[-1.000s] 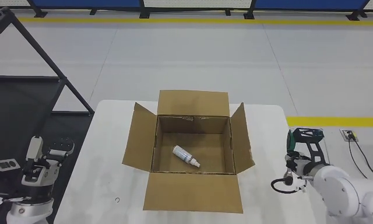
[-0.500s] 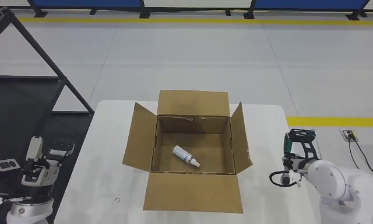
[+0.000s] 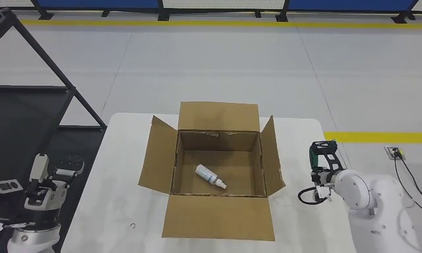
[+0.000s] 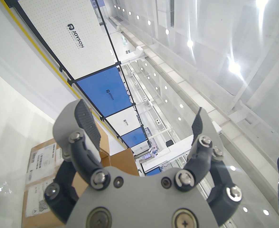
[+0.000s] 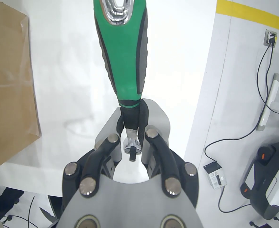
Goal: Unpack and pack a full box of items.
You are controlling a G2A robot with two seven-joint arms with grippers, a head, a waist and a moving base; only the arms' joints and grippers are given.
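Note:
An open cardboard box [image 3: 217,218] stands mid-table with its flaps spread. One white bottle [image 3: 211,176] lies on its floor. My right gripper [image 3: 319,179] hovers over the table just right of the box's right flap [image 5: 6,84], shut [image 5: 131,119] on the narrow neck of a green-handled tool [image 5: 124,48] whose handle [image 3: 324,150] points away from the wrist. My left gripper [image 3: 49,170] stays off the table's left edge, aimed upward, and is open [image 4: 141,115] with nothing between its fingers. The box's labelled side [image 4: 42,164] shows beside it.
A small ring-like bit [image 3: 132,226] lies on the white table [image 3: 119,187] near the front left. A black frame [image 3: 39,62] rises left of the table. On the floor to the right are a wall socket [image 5: 270,39] with a cable.
My right gripper has carried the green-handled tool left, closer to the box's right flap. The left arm has not moved.

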